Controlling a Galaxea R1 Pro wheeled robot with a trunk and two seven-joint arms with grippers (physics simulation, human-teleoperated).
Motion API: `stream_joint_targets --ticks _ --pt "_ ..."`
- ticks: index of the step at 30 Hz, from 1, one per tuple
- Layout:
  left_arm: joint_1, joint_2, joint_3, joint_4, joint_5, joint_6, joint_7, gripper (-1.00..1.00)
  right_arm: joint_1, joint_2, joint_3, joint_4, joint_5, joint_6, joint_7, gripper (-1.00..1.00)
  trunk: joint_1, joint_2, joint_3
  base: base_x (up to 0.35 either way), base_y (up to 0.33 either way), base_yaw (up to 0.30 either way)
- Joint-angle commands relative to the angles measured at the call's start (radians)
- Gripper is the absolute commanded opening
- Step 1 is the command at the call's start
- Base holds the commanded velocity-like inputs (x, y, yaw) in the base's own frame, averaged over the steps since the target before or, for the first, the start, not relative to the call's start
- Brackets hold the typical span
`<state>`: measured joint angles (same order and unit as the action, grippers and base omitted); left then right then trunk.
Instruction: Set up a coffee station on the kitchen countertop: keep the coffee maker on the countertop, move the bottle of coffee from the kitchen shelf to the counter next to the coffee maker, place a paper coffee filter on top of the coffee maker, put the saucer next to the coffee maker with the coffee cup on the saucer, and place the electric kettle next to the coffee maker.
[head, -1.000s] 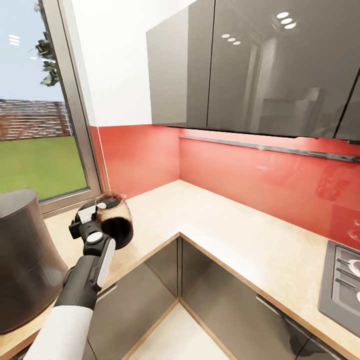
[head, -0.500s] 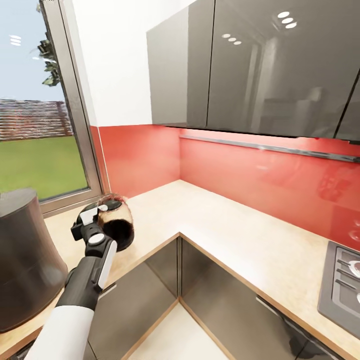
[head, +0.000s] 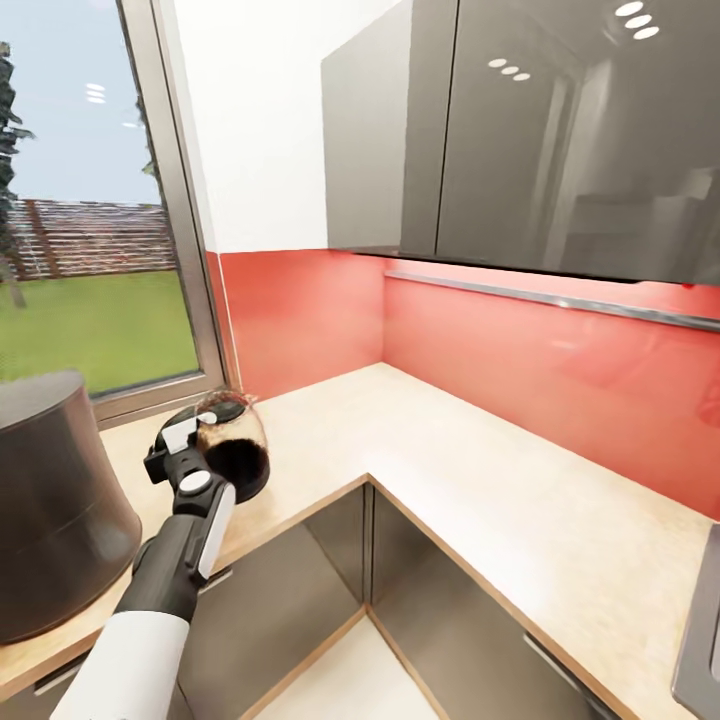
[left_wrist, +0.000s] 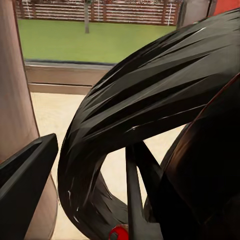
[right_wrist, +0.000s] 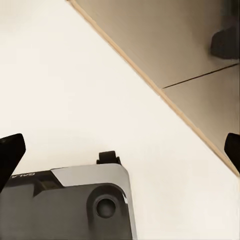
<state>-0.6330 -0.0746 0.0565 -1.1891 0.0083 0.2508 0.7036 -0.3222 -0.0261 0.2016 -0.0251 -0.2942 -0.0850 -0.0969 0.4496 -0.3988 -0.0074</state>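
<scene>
From my head camera, the coffee maker (head: 50, 500) blocks the counter at nine o'clock, with the electric kettle (head: 232, 452) just beside it in my left gripper (head: 185, 445). The kitchen countertop (head: 480, 480) from twelve to four o'clock lies bare, though the upper cabinets (head: 520, 130) hang overhead, limiting a high reach.

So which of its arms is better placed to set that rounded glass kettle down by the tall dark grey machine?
The left. Its tool is already at the rounded clear glass kettle's black handle, over the pale beige countertop beside the tall dark grey coffee maker. The right tool's fingertips hang spread over pale floor beside the cabinet fronts.
</scene>
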Motion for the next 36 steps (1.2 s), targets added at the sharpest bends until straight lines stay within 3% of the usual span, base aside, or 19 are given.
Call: stream_joint_targets --ticks 1,14,28,36 --pt "-0.001 -0.001 0.000 0.004 -0.006 -0.007 0.002 -1.00 0.000 0.000 0.009 0.000 -0.010 -0.002 -0.002 1.00 0.000 -0.001 -0.001 0.055 -0.026 0.046" --pt "-0.001 0.003 0.005 0.020 -0.007 -0.038 0.002 -1.00 0.000 0.000 0.009 -0.001 -0.011 -0.002 -0.002 1.00 0.000 -0.001 -0.001 0.006 -0.003 0.005" --pt "-0.001 0.004 0.003 0.020 -0.005 -0.038 0.002 -1.00 0.001 0.001 0.009 0.001 -0.011 0.000 0.001 1.00 0.000 -0.001 -0.001 0.149 0.000 0.000" --pt "-0.001 0.004 0.005 0.020 -0.007 -0.038 0.004 -1.00 0.052 0.001 0.010 0.001 -0.010 0.005 0.002 1.00 0.000 -0.001 -0.001 0.002 0.000 0.000"
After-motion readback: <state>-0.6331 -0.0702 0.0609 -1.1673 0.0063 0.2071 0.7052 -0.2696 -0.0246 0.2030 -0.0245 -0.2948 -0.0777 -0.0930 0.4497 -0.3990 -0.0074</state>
